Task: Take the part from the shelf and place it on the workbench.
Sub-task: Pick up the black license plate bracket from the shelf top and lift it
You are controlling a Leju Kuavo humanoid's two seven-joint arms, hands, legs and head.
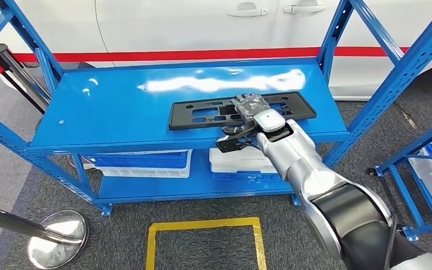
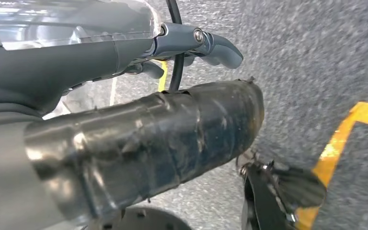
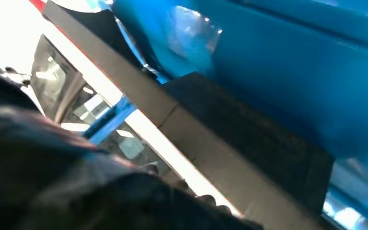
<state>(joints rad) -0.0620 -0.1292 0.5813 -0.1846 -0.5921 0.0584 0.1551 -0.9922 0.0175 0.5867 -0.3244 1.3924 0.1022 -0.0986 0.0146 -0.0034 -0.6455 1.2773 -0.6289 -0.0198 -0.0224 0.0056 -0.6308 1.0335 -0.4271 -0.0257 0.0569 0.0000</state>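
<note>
The part (image 1: 202, 112) is a long flat black plastic plate with cut-outs, lying on the blue top shelf (image 1: 118, 107) towards its right front. My right hand (image 1: 251, 106) reaches in from the lower right and lies on top of the part near its middle, fingers spread across it. Whether the thumb has closed under the part's edge is hidden. The right wrist view is blurred and shows the part's dark edge (image 3: 249, 134) close against the blue shelf. My left hand (image 2: 191, 45) hangs over the grey carpet and holds nothing.
Blue uprights (image 1: 396, 79) frame the shelf on both sides. White and blue bins (image 1: 242, 163) sit on the lower shelf. A white car (image 1: 202, 28) stands behind. A yellow floor marking (image 1: 202, 236) and a stanchion base (image 1: 56, 236) lie in front; another blue rack (image 1: 427, 169) stands on the right.
</note>
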